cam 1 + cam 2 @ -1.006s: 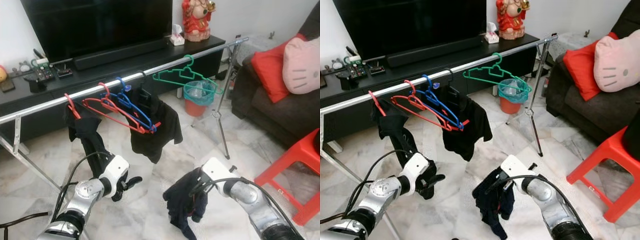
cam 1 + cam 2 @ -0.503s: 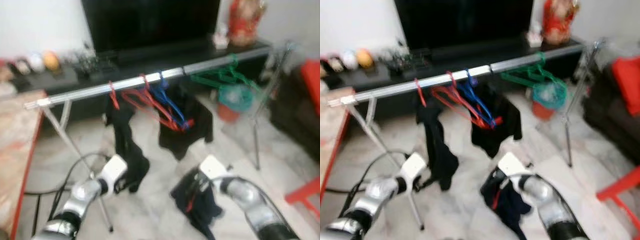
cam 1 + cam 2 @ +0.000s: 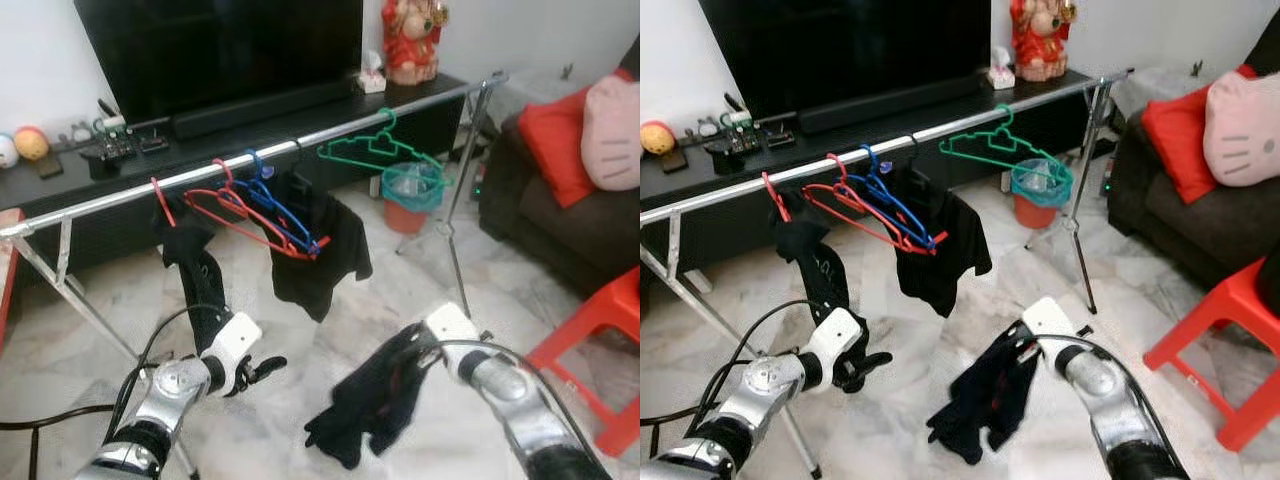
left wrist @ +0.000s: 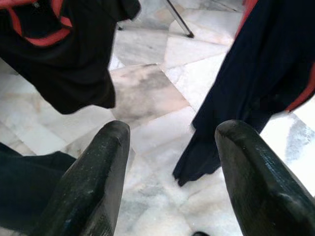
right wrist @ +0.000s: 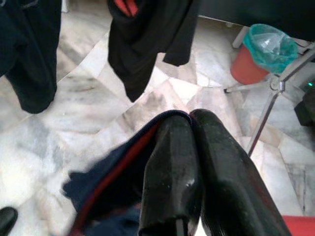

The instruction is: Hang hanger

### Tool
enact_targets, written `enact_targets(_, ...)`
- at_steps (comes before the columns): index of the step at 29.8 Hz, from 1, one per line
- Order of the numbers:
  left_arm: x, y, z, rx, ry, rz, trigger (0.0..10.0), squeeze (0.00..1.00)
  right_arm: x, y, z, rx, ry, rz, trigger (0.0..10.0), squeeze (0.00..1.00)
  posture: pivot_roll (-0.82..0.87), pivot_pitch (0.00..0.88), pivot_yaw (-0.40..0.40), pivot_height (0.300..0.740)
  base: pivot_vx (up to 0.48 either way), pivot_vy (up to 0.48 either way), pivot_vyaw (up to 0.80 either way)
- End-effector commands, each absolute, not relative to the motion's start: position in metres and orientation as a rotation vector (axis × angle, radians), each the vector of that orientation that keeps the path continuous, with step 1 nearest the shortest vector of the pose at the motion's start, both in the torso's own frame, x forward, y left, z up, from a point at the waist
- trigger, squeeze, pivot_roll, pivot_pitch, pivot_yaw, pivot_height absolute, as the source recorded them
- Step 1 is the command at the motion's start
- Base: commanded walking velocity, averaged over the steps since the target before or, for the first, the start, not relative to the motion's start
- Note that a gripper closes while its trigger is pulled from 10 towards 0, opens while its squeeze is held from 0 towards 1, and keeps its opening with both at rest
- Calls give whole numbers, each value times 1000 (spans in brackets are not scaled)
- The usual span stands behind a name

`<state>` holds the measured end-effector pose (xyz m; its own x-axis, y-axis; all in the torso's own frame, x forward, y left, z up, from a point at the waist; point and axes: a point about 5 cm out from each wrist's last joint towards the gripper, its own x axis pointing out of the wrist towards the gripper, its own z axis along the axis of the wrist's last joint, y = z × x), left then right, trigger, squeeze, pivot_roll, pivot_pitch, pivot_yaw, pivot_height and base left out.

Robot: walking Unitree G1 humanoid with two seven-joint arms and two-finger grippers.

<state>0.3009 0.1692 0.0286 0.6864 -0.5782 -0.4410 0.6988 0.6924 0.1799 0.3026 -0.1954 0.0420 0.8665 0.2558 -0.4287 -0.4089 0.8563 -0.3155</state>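
Left gripper point(image 3: 262, 370): lower left of the frame, fingers spread apart with nothing between them, low over the marble floor point(image 3: 300, 350).
Rail point(image 3: 110, 200): silver, slanting from middle left up to upper right, before a black TV stand point(image 3: 60, 175).
Hangers on rail: red hanger point(image 3: 215, 205) and blue hanger point(image 3: 270, 205) left of centre, black shirt point(image 3: 320, 250) just beside them, green hanger point(image 3: 375, 155) further right, bare.
Garment point(image 3: 375, 400): dark navy with a red hanger edge inside, bottom centre, hanging limp below the rail, well apart from it.
Right gripper point(image 5: 189, 123): lower right, fingers pinched tight on the garment's top.
Change: blurred half a second ago, now sharp; garment further left and more spread than a second ago.
Far right: red stool point(image 3: 600, 340), dark sofa point(image 3: 540, 215).
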Motion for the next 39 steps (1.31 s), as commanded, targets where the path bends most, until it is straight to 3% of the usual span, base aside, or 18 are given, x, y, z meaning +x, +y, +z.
enact_targets(1,301,169,29,362,368,-735,10000,0,305,-195,45,-396,372,348,10000,0,-11,9,64,740,0,-322,-769)
enact_targets(15,302,168,29,365,372,-733,10000,0,306,-188,46,-386,353,374,10000,0,-11,8,61,740,0,-313,-55)
enact_targets(19,303,169,29,361,375,-717,10000,0,306,-188,48,-398,345,381,10000,4,-11,9,60,740,0,0,0)
enact_targets(23,302,168,28,357,378,-718,10000,0,304,-186,46,-417,344,411,10000,78,-12,10,59,740,0,0,705)
enact_targets(31,301,168,27,355,382,-723,10000,0,301,-180,44,-405,354,458,10000,71,-11,11,58,740,0,0,737)
enact_targets(39,300,166,27,326,397,-764,10000,0,302,-177,42,-395,371,472,10000,12,-9,9,60,740,0,0,0)
